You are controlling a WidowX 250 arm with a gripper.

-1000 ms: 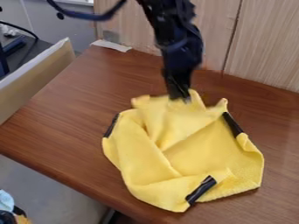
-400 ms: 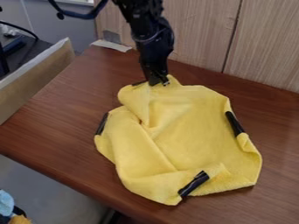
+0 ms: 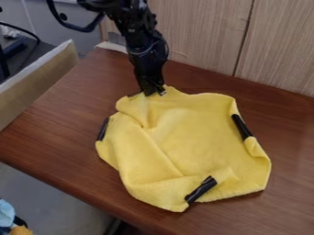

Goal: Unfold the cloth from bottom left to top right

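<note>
The gripper (image 3: 153, 93) is at the upper left edge of the yellow cloth (image 3: 196, 137), low over the table and shut on the cloth's edge. The cloth lies spread but wrinkled, with a raised fold near the gripper and a long diagonal crease down its left half. Its lower edge is partly folded over near the front. Black strips show on its left, right and lower edges, and a bit of black sits beside the gripper.
The brown wooden table (image 3: 67, 110) has its front edge running diagonally across the lower left of the view. A wood-panelled wall (image 3: 202, 36) rises behind it. A tan board (image 3: 36, 82) stands along the left side.
The gripper has moved left and back from the middle of the cloth's top, drawing the edge along. The cloth's upper part has flattened and widened, and the whole cloth has shifted slightly left.
</note>
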